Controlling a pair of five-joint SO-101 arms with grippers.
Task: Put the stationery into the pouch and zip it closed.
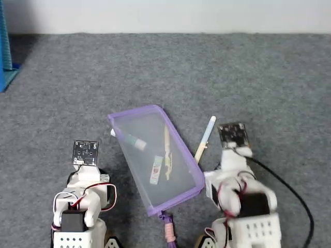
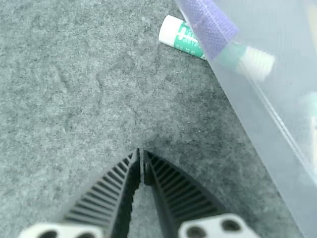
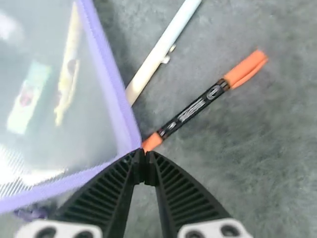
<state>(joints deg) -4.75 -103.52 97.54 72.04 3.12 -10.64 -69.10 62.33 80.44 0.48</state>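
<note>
both jaws clenched, empty; 1 pouch (image 1: 135,110); outside it 1 white pen (image 1: 205,138), 1 orange marker (image 3: 198,106)

Bench (image 1: 258,67) surface: grey, felt-like covering, evenly lit. White wall (image 1: 165,15) runs along the bench's far edge. Blue upright object (image 1: 5,46) stands at one far corner of the bench.

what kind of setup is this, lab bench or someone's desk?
Probably a robot test bench: grey felt-like mat against a plain white wall, left arm and right arm side by side, a purple-edged pouch and a loose pen as props.
</note>
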